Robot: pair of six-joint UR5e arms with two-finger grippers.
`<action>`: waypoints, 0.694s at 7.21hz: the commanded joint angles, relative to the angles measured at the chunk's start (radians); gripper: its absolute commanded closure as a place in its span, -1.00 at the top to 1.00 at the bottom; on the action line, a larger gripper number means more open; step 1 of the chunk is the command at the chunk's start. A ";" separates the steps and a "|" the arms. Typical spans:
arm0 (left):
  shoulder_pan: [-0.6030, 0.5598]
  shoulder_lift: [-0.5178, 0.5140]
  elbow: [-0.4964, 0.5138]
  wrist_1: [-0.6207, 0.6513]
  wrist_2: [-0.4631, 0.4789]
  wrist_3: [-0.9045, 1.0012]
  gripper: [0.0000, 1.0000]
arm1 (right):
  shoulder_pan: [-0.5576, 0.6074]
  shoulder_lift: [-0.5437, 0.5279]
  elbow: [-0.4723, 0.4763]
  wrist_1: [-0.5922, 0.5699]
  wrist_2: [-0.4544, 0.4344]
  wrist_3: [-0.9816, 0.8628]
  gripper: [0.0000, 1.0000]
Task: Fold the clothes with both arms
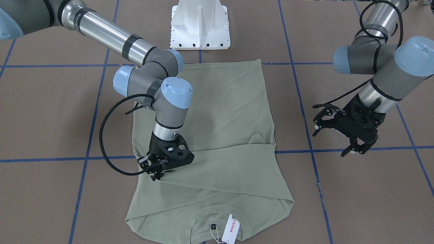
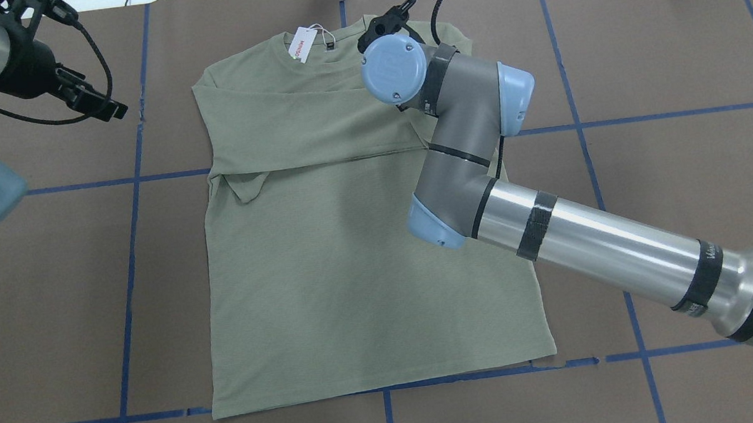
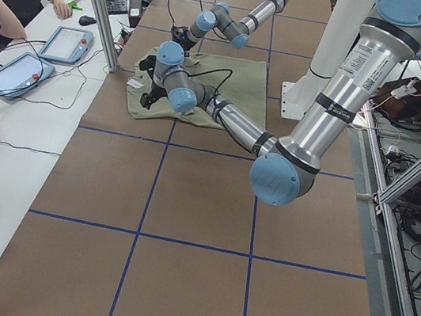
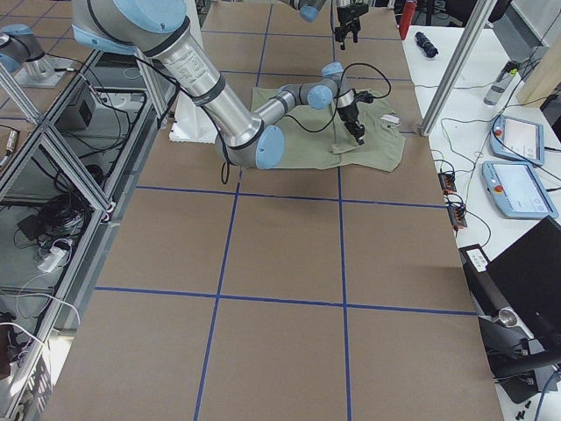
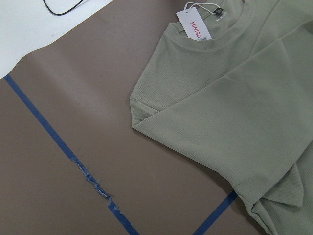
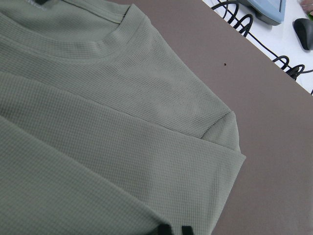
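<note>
Two tools share this job. The right tool [image 1: 158,174] is down on the shirt [image 1: 220,112], on the folded sleeve [image 1: 220,162] near the hang tag [image 1: 231,227], on the robot's right of it. Its tips sit close together on the cloth, and I cannot tell whether they pinch it. The left tool [image 1: 334,139] hangs with its jaws spread wide, off the cloth and well apart from the tag on the other side. The shirt lies flat on the surface [image 1: 356,189]. I judge the sleeve fold is the step in hand. To do it well, lift straight up so the crease isn't dragged, and keep clear of the tag's string.
</note>
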 commanded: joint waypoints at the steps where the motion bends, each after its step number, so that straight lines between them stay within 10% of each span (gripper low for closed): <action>1: 0.000 0.000 -0.002 0.000 0.000 0.000 1.00 | 0.001 -0.010 -0.021 0.086 0.011 0.025 1.00; 5: 0.001 0.002 0.002 0.000 0.000 0.000 1.00 | -0.032 0.010 -0.020 0.086 0.100 0.150 0.96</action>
